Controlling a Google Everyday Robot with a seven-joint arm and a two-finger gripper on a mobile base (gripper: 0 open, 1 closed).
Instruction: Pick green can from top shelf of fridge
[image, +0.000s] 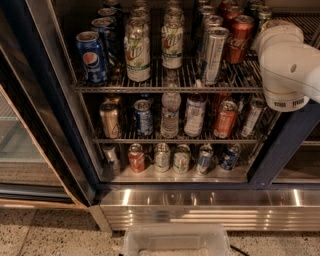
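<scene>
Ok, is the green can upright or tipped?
Upright: the green can stands on its base on the top shelf, silver top up. The hand is hidden behind the arm at right.
</scene>
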